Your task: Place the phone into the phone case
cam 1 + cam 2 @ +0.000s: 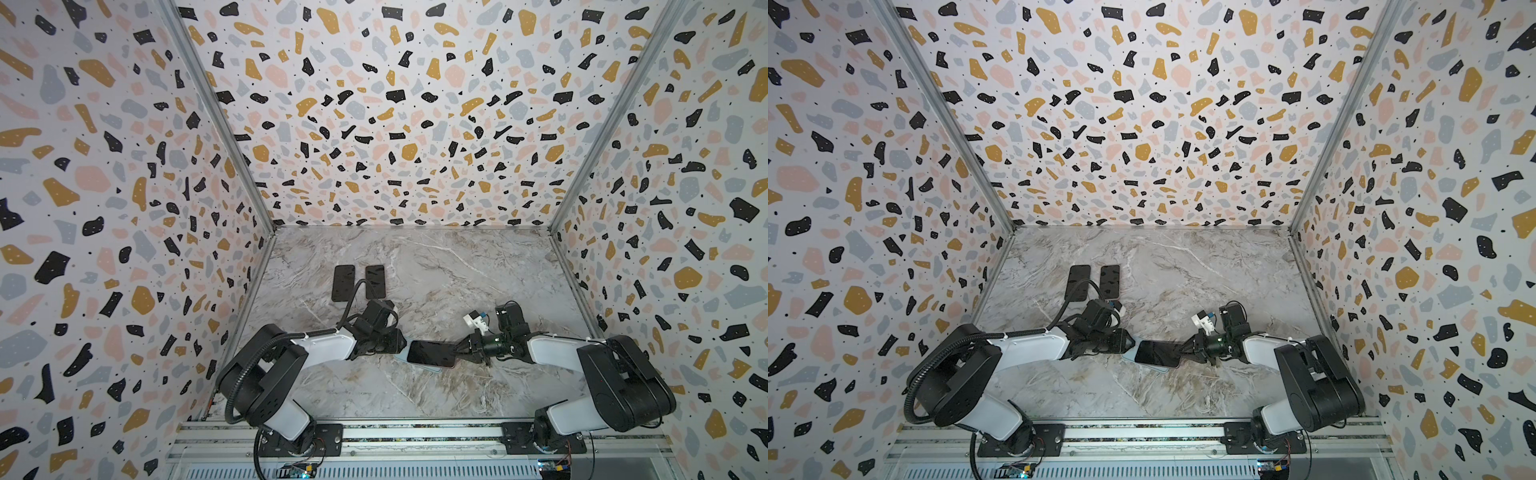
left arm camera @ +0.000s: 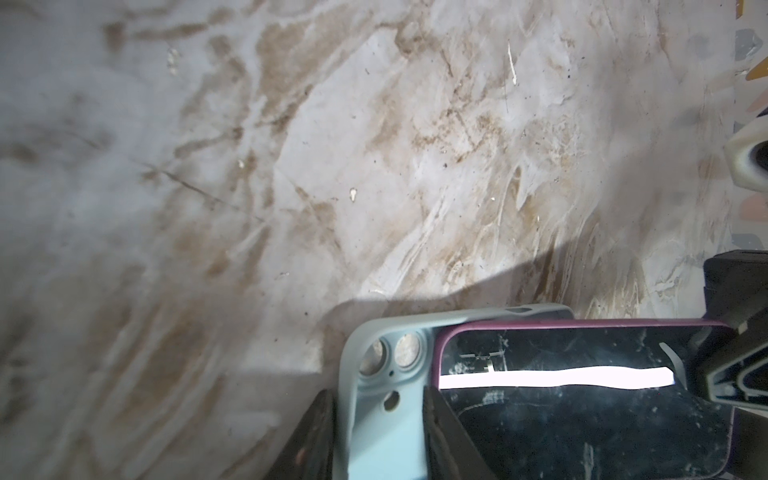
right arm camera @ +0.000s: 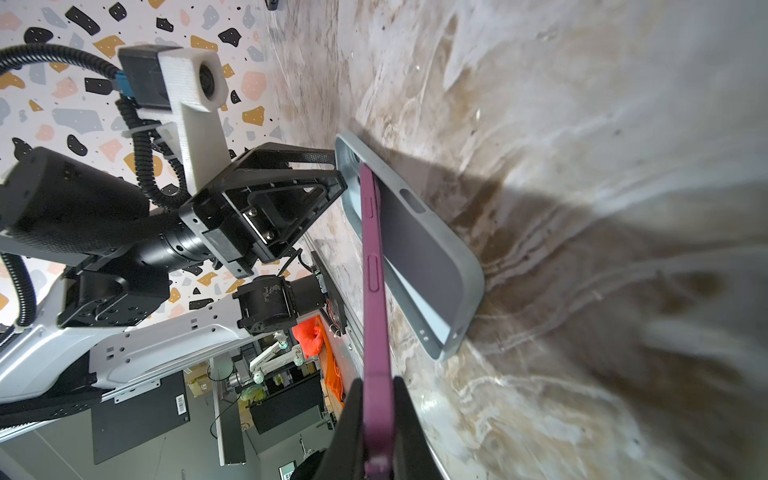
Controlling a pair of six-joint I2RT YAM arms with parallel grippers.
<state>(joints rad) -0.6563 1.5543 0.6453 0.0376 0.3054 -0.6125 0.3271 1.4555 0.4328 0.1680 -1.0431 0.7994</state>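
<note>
A light blue phone case (image 2: 386, 440) lies on the marble table, open side up, in both top views (image 1: 434, 369) (image 1: 1128, 356). My left gripper (image 2: 378, 399) (image 1: 405, 343) is open at its camera-cutout end, one finger on each side. A phone (image 3: 374, 270) with a purple rim and a black screen (image 2: 582, 419) (image 1: 430, 353) slants over the case. Its far end rests inside the case (image 3: 432, 266) near the cutouts. My right gripper (image 3: 377, 386) (image 1: 457, 351) is shut on the phone's raised end.
Two flat black slabs (image 1: 343, 282) (image 1: 375, 281) lie side by side at the back left of the table. Terrazzo-patterned walls close in three sides. A metal rail (image 1: 415, 432) carries both arm bases along the front edge.
</note>
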